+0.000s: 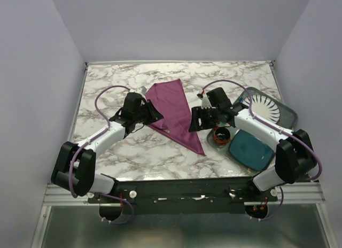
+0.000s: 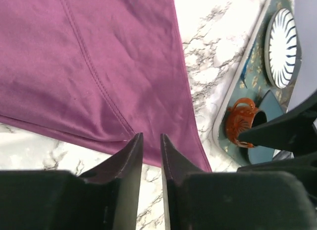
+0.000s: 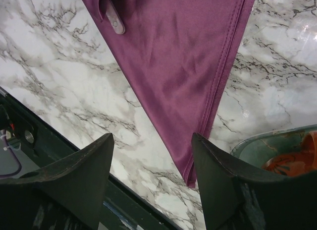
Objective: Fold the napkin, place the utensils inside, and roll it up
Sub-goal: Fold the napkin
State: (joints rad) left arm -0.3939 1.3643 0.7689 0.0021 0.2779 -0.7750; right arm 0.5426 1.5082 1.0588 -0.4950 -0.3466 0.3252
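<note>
The plum-purple napkin point(image 1: 173, 111) lies folded into a long triangle on the marble, its point toward the near edge; it also shows in the left wrist view point(image 2: 99, 56) and the right wrist view point(image 3: 183, 56). A pale silver-grey knife end point(image 3: 115, 22) pokes out from under a fold at the napkin's left side. My left gripper point(image 1: 155, 113) point(image 2: 151, 137) hovers at the napkin's left edge, its jaws only a narrow gap apart with nothing between them. My right gripper point(image 1: 196, 119) point(image 3: 152, 141) is wide open and empty above the napkin's near point.
A green tray point(image 1: 288, 117) at the right holds a white striped plate point(image 1: 264, 109) and an orange-rimmed dark cup point(image 1: 220, 134). A teal-blue plate point(image 1: 251, 149) lies at its near end. The table's front edge runs some way from the right gripper.
</note>
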